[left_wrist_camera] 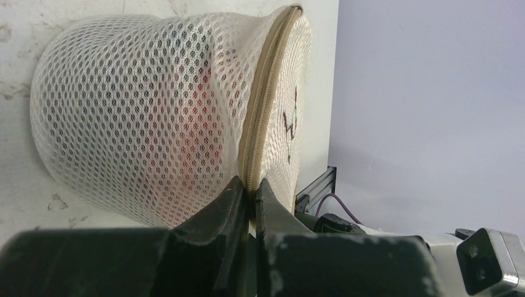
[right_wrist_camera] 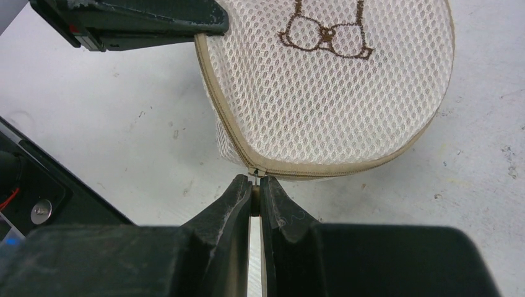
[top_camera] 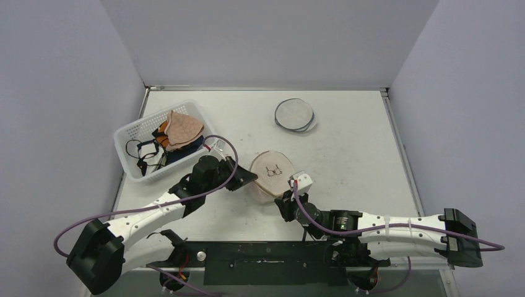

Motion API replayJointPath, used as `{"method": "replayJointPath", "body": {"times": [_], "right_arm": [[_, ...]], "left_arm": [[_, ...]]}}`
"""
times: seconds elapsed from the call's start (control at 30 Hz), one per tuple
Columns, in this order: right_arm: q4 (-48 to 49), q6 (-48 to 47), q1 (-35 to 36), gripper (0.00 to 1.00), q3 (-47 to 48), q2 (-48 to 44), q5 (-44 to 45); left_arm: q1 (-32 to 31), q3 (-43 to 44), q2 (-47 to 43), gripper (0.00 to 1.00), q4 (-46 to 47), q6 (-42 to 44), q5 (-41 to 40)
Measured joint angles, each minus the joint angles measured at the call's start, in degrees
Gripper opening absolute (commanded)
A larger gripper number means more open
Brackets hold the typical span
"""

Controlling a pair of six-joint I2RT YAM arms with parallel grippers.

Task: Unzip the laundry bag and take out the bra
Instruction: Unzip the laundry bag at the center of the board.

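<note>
Unzipping is only starting. The laundry bag [top_camera: 270, 175] lies mid-table [top_camera: 347, 154], its zipper closed wherever it shows. The left hand [left_wrist_camera: 249, 189] is clenched on the bag's zippered seam, anchoring it, and the right hand [right_wrist_camera: 254, 189] pinches the zipper pull [right_wrist_camera: 255, 171]. Next, I judge, the right must drag the pull along the curved seam against that hold. Something red [left_wrist_camera: 198, 133], probably the bra, shows through the mesh. The white basket [top_camera: 146, 119] holds other garments.

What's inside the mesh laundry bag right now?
Through the laundry bag mesh, red fabric shows. Its shape is hidden, and the zipper looks closed.
</note>
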Motion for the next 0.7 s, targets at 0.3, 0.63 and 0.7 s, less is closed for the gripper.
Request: {"method": "replayJointPath", "body": {"times": [0.3,0.63,0.7], "right_arm": [[0.3,0.0,0.0,0.05,-0.1,0.7,-0.1],[1.7,-1.1,0.1,0.05,0.2,2.3,-1.4],[2.3,-1.4,0.1,0.05,0.4,3.4,-1.8]], "left_arm": [[2.2,2.0,-2.1,0.89,-4.6,3.6,2.2],[-4.5,-1.3,-22.4,0.77,-16.3,0.5,-4.4],[-7.7,-2.6,-22.4,0.73,-16.2,-1.2,-6.7]]}}
